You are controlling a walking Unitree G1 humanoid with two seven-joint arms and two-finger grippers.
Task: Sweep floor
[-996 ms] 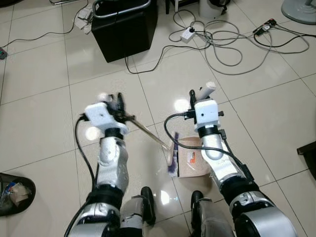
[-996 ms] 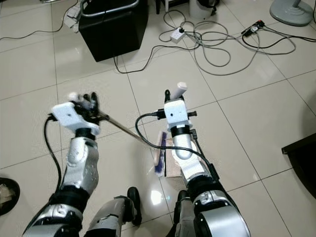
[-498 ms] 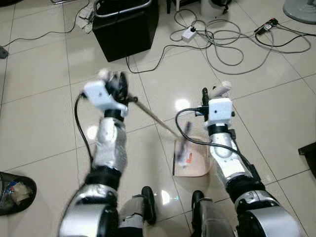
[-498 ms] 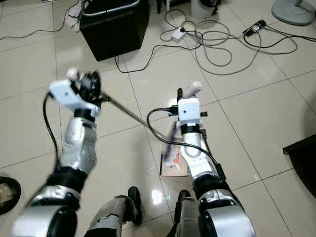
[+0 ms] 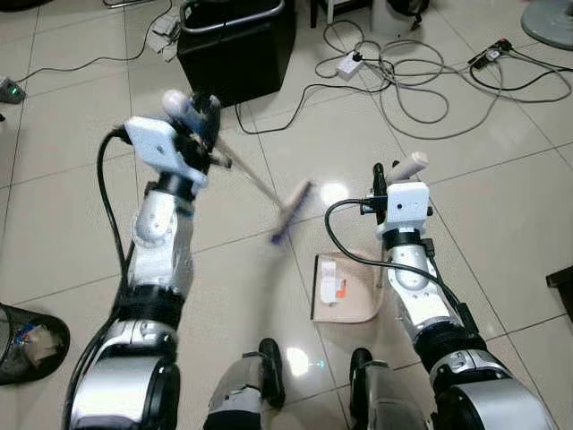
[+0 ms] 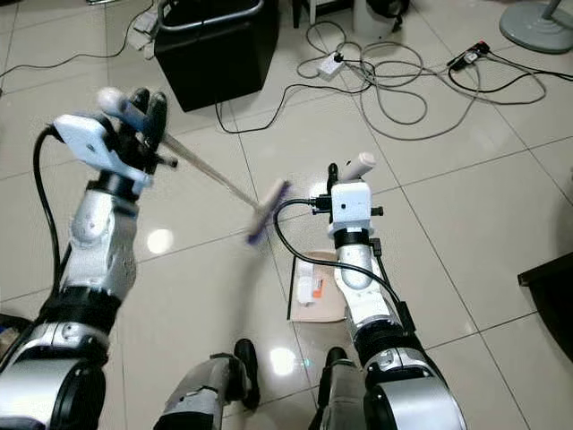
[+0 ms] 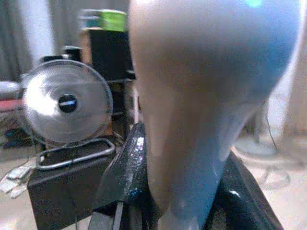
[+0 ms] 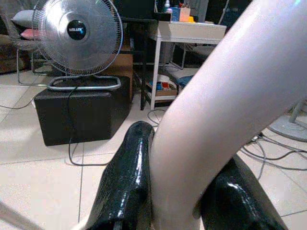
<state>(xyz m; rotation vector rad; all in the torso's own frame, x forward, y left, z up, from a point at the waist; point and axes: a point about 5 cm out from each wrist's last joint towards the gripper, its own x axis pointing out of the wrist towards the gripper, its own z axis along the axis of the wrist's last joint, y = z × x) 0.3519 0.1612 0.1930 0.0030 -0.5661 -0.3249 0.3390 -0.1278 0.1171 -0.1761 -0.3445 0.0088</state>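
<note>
Now | left claw (image 5: 199, 121) grips broom (image 5: 291, 209) | labels unreadable

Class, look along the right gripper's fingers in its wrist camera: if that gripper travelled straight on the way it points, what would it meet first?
Probably the black box on the floor, with the standing fan on it. The right gripper, shut on the dustpan handle, points that way over bare tiles; depth is uncertain.

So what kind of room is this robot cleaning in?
Probably a lived-in room at home, perhaps a living room or workspace. The glossy tiled floor has loose cables and a power strip strewn over it, a standing fan sits on a black box, and a white shelf table holds clutter.
</note>
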